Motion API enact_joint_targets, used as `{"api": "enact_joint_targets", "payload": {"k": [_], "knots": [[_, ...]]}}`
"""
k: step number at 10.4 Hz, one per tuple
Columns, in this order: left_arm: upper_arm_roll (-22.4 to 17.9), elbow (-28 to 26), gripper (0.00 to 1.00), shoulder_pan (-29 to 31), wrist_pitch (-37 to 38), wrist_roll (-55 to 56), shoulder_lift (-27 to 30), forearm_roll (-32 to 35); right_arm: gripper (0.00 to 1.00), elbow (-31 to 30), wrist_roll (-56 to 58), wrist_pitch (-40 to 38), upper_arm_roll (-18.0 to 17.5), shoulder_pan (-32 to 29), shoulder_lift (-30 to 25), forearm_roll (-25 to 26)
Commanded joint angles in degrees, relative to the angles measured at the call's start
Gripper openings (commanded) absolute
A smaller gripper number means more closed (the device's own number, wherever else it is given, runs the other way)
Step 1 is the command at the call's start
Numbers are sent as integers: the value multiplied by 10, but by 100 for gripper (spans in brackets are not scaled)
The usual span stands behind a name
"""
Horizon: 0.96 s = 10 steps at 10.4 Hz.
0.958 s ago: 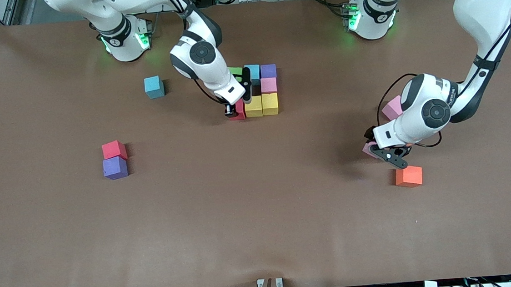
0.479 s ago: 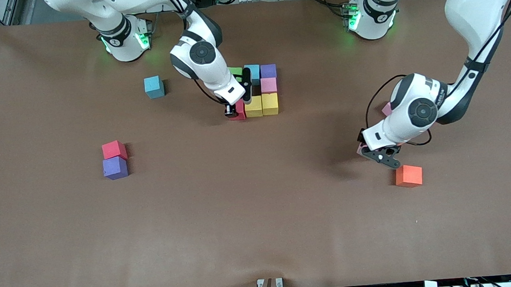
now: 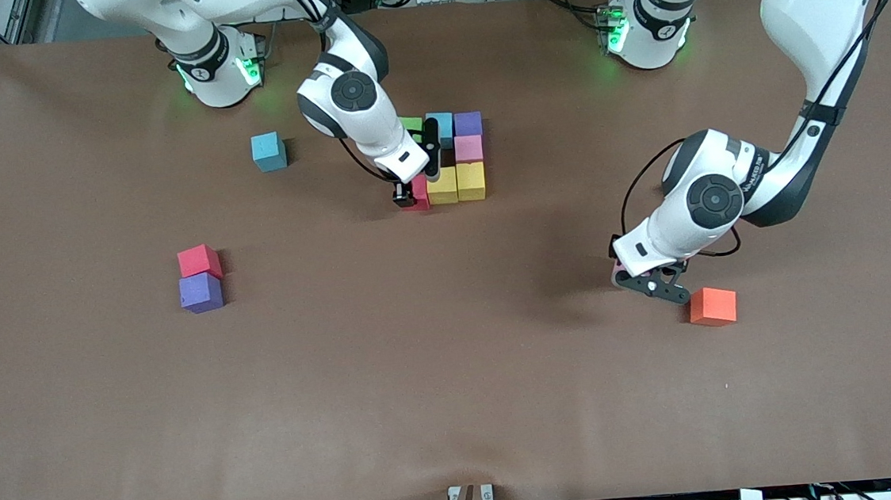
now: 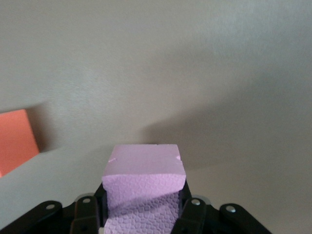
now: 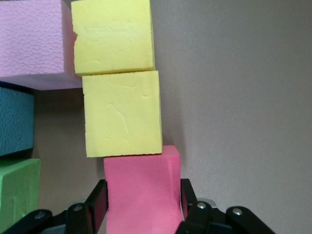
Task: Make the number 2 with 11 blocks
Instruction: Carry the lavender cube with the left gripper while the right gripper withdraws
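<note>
Lower right of the front view: orange block (image 3: 712, 306) on the table (image 3: 424, 379). Just above it, left gripper (image 3: 649, 280) clamped on a pink block (image 4: 144, 187), lifted over bare table. Upper centre: right gripper (image 3: 417, 174) straddles a red block (image 5: 142, 187) touching the yellow blocks (image 3: 456, 183) of the partial number 2 (image 3: 450, 157); jaws loosened, grip uncertain.

Pink block (image 4: 144, 187), orange block (image 3: 712, 306)

Blocks counted by colour: two yellow (image 3: 442, 186) (image 3: 471, 181); two blue (image 3: 268, 152) (image 3: 441, 126); two purple (image 3: 201, 292) (image 3: 468, 123); two red (image 3: 199, 261) (image 3: 419, 192); two pink (image 3: 468, 149) (image 4: 144, 180); one green (image 3: 409, 124); one orange (image 3: 712, 306). Twelve blocks total. Two arms (image 3: 373, 132) (image 3: 697, 214).
</note>
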<state>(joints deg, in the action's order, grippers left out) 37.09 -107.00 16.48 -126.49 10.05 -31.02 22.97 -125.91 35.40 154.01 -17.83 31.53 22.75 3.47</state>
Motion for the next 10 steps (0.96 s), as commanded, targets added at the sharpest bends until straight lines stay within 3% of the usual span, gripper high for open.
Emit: {"api": "enact_joint_targets", "payload": {"k": [1,7,10], "knots": [[2,27,17,-18,27,50,3,-12,67,7,-10,-5,5,7,2,3],[-2,88,17,-141,49,317,-4,-42,68,1,-3,-40,6,-13,-42,3],[-3,97,17,-173,49,379,-4,-43,68,0,-2,-55,5,-16,-57,3]]}}
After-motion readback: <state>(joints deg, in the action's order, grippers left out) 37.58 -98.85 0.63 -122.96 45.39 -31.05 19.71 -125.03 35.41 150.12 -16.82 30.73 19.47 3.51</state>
